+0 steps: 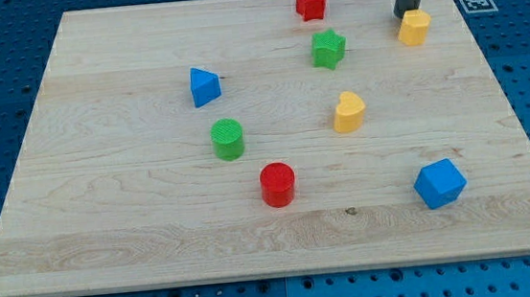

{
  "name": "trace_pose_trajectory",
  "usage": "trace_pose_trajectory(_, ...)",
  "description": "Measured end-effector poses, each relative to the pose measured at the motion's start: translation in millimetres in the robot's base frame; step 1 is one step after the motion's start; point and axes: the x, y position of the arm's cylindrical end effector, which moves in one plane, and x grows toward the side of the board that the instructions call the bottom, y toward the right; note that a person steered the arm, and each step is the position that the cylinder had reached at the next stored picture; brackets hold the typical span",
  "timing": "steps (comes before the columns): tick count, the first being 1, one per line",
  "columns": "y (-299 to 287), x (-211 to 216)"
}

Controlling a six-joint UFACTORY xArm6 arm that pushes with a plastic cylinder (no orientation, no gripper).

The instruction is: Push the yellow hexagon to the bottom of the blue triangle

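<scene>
Tip [405, 15] bare rod, no jaws, nothing held; touching yellow hexagon [415, 28] just below-right. Blue triangle [204, 86] far toward view's left. Risk: green star [328, 49] near straight line to triangle; off-centre shove could spin hexagon aside.

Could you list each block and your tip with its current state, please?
my tip: touching the yellow hexagon's upper left.
yellow hexagon: upright, top right.
blue triangle: untouched, left.
red star: top.
green star: alone.
yellow heart: centre.
green cylinder: upright.
red cylinder: upright.
blue cube: bottom right.
</scene>
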Motion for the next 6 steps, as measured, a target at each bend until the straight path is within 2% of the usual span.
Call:
trace_pose_trajectory(2,3.1,31.0)
trace_pose_trajectory(4,15.2,92.8)
trace_pose_trajectory(6,35.1,106.5)
